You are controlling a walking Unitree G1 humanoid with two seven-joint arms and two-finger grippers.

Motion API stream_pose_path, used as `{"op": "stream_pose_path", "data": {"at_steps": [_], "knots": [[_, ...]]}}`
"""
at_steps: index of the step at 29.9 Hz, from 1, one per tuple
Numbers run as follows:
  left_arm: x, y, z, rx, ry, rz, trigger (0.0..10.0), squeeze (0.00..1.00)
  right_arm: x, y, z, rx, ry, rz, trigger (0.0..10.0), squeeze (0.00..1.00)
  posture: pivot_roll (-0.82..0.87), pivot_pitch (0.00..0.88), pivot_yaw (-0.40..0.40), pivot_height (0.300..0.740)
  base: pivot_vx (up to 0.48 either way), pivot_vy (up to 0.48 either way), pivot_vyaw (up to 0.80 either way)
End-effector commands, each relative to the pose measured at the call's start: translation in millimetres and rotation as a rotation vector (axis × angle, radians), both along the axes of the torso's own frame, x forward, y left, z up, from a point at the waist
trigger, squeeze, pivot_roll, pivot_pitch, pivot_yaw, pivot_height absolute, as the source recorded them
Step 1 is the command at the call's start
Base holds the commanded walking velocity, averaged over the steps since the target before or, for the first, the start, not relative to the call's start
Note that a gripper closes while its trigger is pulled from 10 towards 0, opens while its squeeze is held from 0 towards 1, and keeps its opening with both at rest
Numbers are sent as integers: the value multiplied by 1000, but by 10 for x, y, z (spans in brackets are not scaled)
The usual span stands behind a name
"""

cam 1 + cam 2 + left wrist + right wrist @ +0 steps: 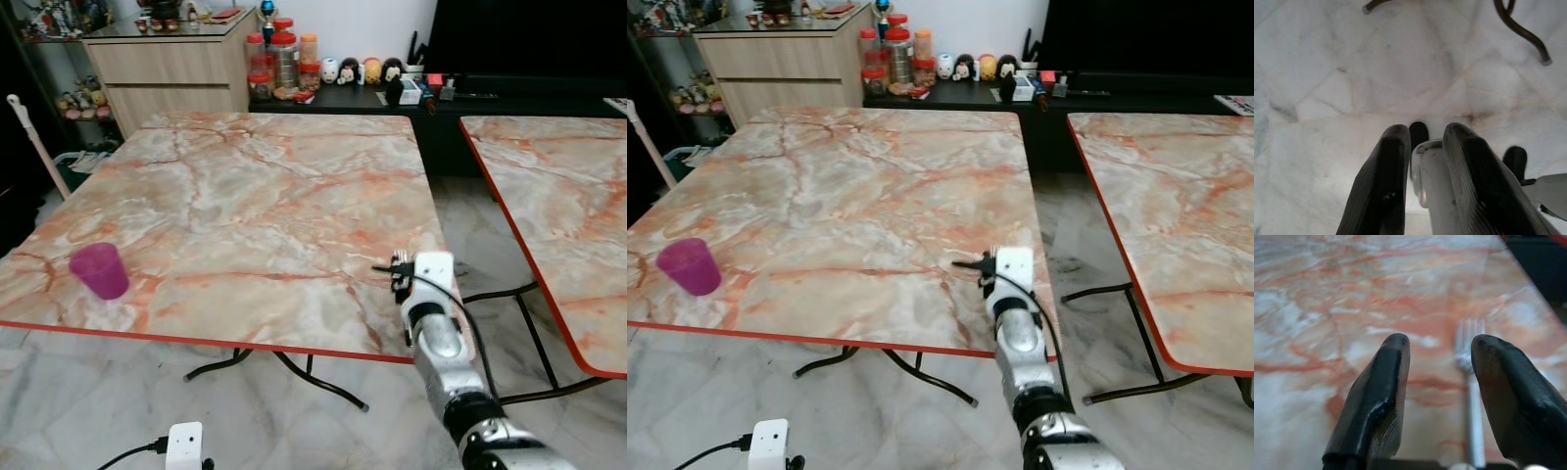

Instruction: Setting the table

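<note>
A silver fork (pixel 1469 382) lies flat on the orange-veined marble table (pixel 245 186), tines pointing away from me. My right gripper (pixel 1437 345) hovers open just above it, and the fork sits between the two fingers, closer to one of them (pixel 1508 382). From the head camera, the right wrist (pixel 431 279) hangs over the table's near right corner. A translucent pink cup (pixel 99 270) stands upright near the front left edge, far from the gripper. My left gripper (pixel 1425 142) hangs idle over the floor, fingers slightly apart.
A second marble table (pixel 558 196) stands to the right across a narrow gap of tiled floor (pixel 470 225). Behind are a wooden cabinet (pixel 171 64) and a dark low shelf with jars (pixel 284 59) and small figures. Curved black table legs (pixel 294 367) run underneath.
</note>
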State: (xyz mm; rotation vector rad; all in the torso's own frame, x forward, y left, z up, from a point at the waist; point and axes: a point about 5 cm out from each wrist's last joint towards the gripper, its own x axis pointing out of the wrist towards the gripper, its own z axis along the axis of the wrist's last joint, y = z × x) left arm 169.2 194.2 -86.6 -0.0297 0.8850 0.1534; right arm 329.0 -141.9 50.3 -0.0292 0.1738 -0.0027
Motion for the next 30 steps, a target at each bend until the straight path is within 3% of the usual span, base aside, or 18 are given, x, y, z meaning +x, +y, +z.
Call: {"op": "stream_pose_path", "data": {"at_steps": [1, 4, 5, 6, 7, 15, 26, 30], "knots": [[-37, 20, -14, 2, 11, 6, 10000, 0, 33, -20, 56, 34, -16, -24, 10000, 1000, -24, 0, 4, 732, 0, 0, 0], [-44, 18, -18, 2, 14, 6, 10000, 0, 33, -20, 59, 23, -9, -35, 10000, 1000, -23, 0, 4, 732, 0, 0, 0], [-46, 16, -19, 1, 14, 5, 10000, 0, 34, -11, 67, 10, -12, -30, 10000, 710, -21, 0, 3, 732, 0, 0, 0], [-46, 16, -19, 1, 14, 5, 10000, 0, 34, -11, 67, 10, -12, -30, 10000, 710, -21, 0, 3, 732, 0, 0, 0], [-48, 17, -20, 1, 15, 7, 10000, 0, 36, 1, 78, -2, -20, -26, 10000, 0, -18, 0, 2, 732, 0, 0, 0], [-78, 29, -32, 5, 26, 5, 10000, 0, 63, -109, 71, 40, 34, -114, 10000, 0, -23, 0, 7, 732, 0, 0, 0], [-77, 51, -28, 9, 28, -11, 10000, 0, 154, -467, 207, 3, 36, -167, 10000, 0, -34, 0, 17, 732, 0, 0, 0], [-80, 51, -30, 10, 31, -19, 10000, 0, 156, -454, 180, 58, 68, -137, 10000, 0, -38, 0, 21, 732, 0, 0, 0]]}}
